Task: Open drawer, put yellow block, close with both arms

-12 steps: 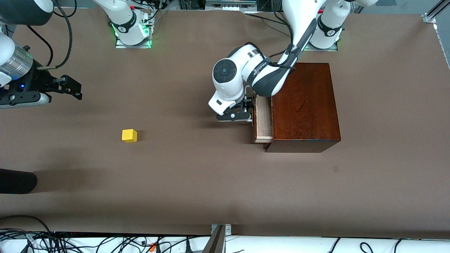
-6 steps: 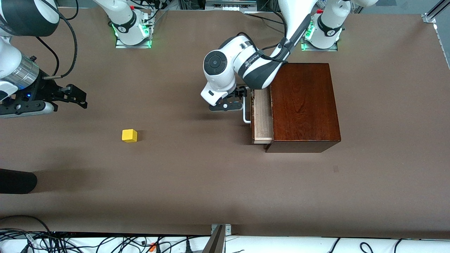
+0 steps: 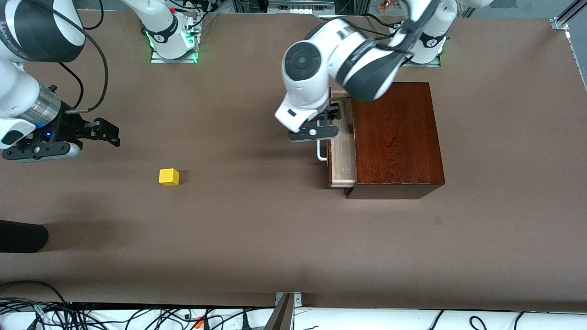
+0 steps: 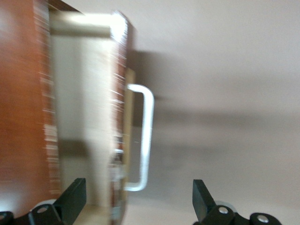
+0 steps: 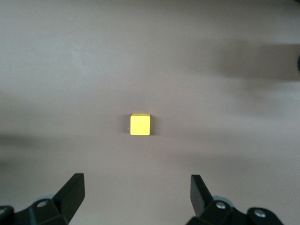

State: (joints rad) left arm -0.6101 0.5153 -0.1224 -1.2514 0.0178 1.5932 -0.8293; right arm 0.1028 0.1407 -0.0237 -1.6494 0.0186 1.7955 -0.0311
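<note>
The drawer [image 3: 342, 160] of the reddish-brown wooden box [image 3: 396, 137] stands partly pulled out, showing pale wood and its white U-shaped handle [image 3: 322, 153]. My left gripper [image 3: 326, 120] is open and empty, up over the drawer's front and handle. In the left wrist view the handle [image 4: 146, 136] and the drawer's inside [image 4: 84, 117] lie below the open left gripper [image 4: 138, 202]. The yellow block [image 3: 168, 177] sits alone on the table toward the right arm's end. My right gripper [image 3: 109, 133] is open and empty above the table near it. The right wrist view shows the block [image 5: 140, 124] ahead of the open right gripper [image 5: 136, 193].
The brown table [image 3: 257, 220] is bare between the block and the box. A black object [image 3: 20, 236] pokes in at the table's edge at the right arm's end. Cables [image 3: 137, 316] lie along the front edge.
The drawer slid out a little farther. My left gripper has risen over the drawer front. My right gripper has moved closer to the yellow block.
</note>
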